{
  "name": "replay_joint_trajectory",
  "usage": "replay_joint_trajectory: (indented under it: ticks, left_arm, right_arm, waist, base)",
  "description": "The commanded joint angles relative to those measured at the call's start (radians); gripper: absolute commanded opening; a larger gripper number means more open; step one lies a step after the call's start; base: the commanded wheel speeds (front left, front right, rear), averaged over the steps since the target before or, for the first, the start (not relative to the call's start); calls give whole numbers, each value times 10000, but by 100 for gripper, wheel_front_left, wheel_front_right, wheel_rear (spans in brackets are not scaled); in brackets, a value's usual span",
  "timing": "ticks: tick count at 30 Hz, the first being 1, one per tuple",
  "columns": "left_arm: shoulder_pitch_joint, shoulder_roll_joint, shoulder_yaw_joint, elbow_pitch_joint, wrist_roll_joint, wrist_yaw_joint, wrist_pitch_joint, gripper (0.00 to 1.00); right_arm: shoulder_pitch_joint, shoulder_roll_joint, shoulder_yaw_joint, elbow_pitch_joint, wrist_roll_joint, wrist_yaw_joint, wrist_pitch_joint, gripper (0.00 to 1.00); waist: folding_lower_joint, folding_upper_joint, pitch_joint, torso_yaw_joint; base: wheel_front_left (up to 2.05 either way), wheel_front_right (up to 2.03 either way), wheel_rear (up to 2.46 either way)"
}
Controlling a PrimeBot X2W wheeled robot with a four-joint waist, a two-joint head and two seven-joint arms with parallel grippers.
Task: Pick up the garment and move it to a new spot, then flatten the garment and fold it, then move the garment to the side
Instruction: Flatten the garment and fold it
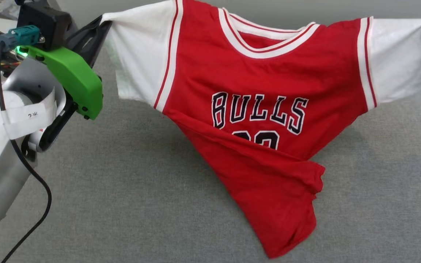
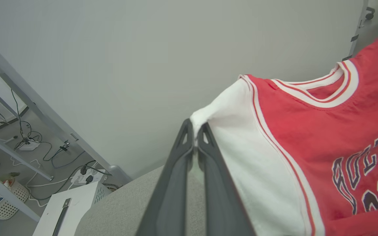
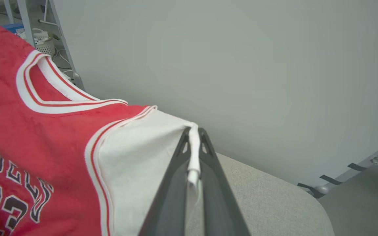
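Your left gripper (image 2: 195, 127) reaches up and outward, jaws pinched tight on the edge of one white sleeve of the garment (image 1: 261, 69). Your right gripper (image 3: 194, 131) mirrors it, clamped on the other sleeve's hem. In the head view the right gripper is cut off at the frame edge. A fold half covers the number under "BULLS". The red garment hangs stretched between both grippers over the grey table (image 1: 122, 190), front facing you, lower body drooping to a crumpled point.

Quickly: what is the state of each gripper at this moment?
Left gripper: closed, holding the garment by a white sleeve.
Right gripper: closed, holding the other sleeve.
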Motion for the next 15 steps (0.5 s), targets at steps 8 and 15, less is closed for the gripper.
replay_joint_trajectory:
  ticks: [8, 15]
  left_arm:
    - [-1604, -302, 283, -323, 267, 29, -21, 0]
    - [-3753, -1155, 392, 521, 489, -329, 23, 0]
  right_arm:
    - [-1003, 303, -1287, -808, -1040, -7, 223, 0]
    - [-2681, 879, -1965, -734, -2042, -7, 873, 0]
  waist:
    - [0, -1, -444, -264]
    - [0, -1, 831, -325]
  base:
    - [0, 0, 0]
    - [0, 0, 0]
